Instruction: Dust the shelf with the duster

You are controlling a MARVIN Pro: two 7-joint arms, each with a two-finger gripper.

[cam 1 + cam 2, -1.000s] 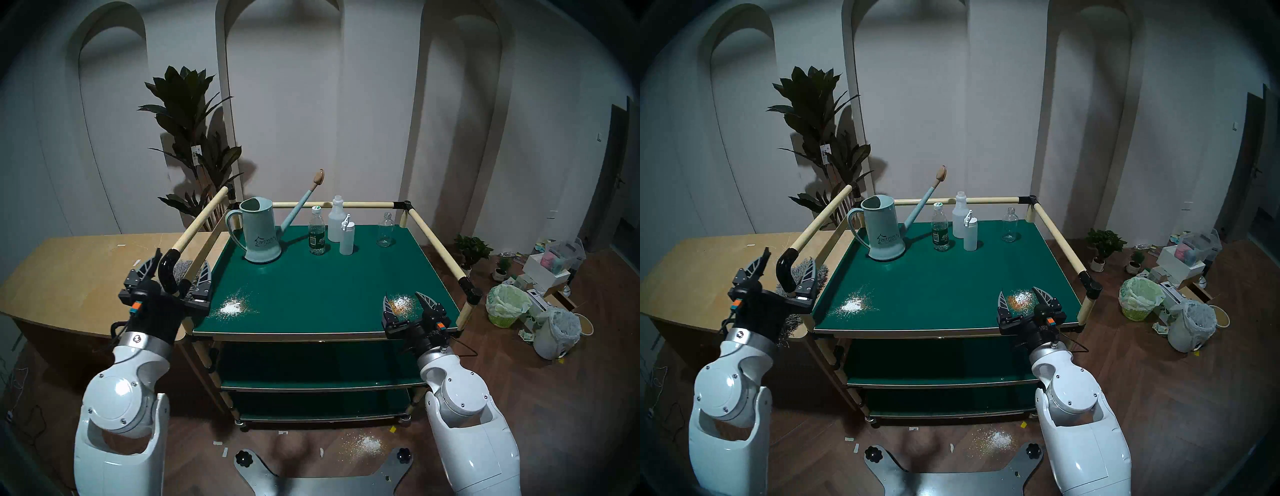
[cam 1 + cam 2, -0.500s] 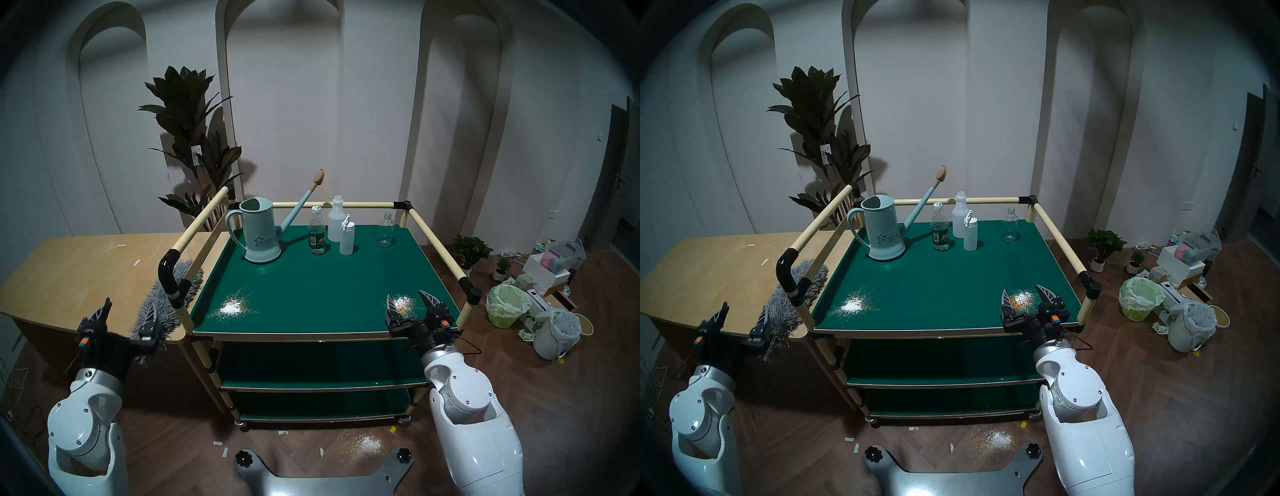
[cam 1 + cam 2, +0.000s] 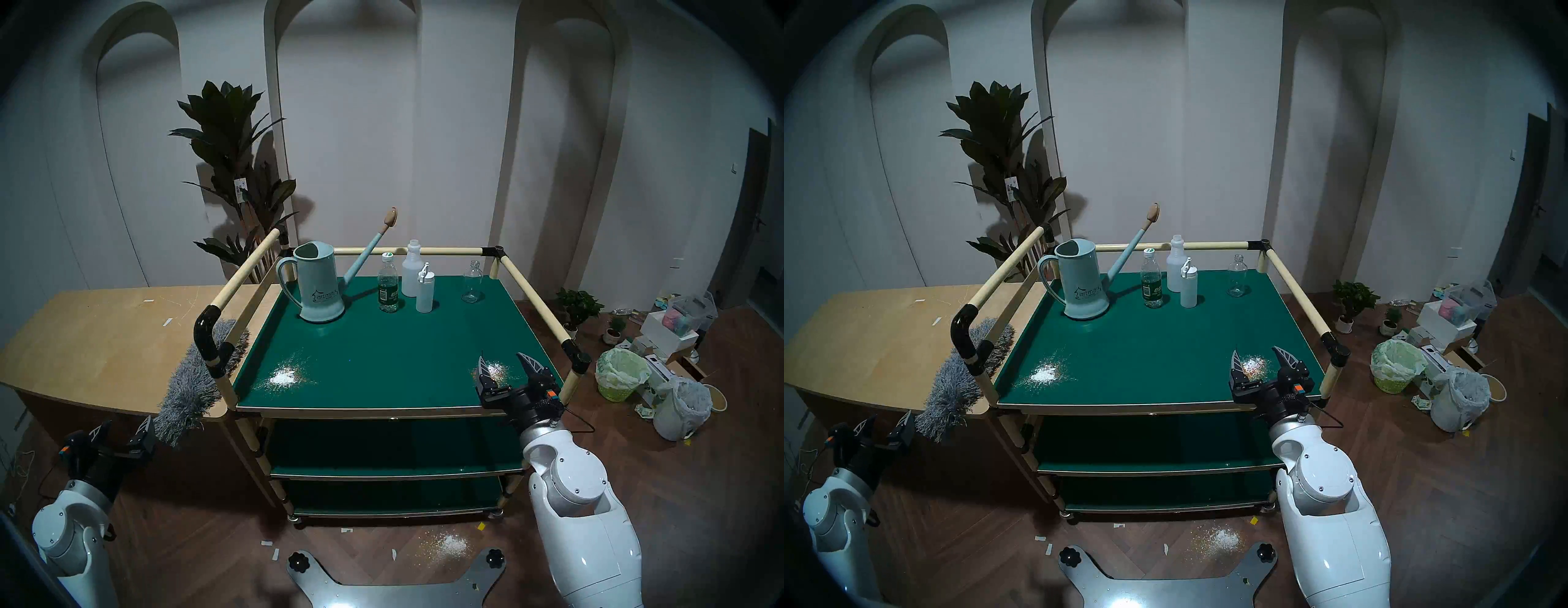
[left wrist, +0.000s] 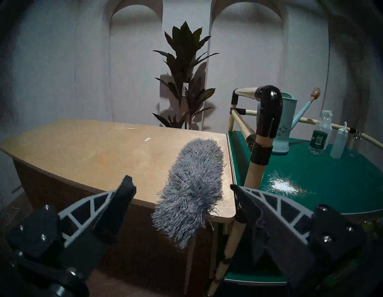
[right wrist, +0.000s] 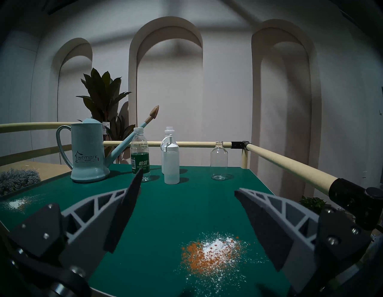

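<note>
Duster [image 3: 193, 386] 1, shelf [image 3: 382, 352] powder piles [image 3: 284, 375] 2, bottles [image 3: 388, 288] 4

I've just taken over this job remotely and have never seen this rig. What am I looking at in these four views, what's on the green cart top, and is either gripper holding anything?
It is a robot with two white arms, each ending in a two-finger gripper. The two wide pictures come from its head, looking down at the cart. The other two come from cameras on the wrists, with that gripper's fingers in the bottom corners.

On the shelf stand a watering can, a water bottle, two white bottles and an empty clear bottle. Two powder spills lie near the front: one on the left, one on the right, white mixed with orange.

The duster lies on the wooden table beside the cart, one end overhanging the edge.

The left gripper is open, low beside that end, holding nothing. The right gripper is open over the right spill, also empty.
</note>
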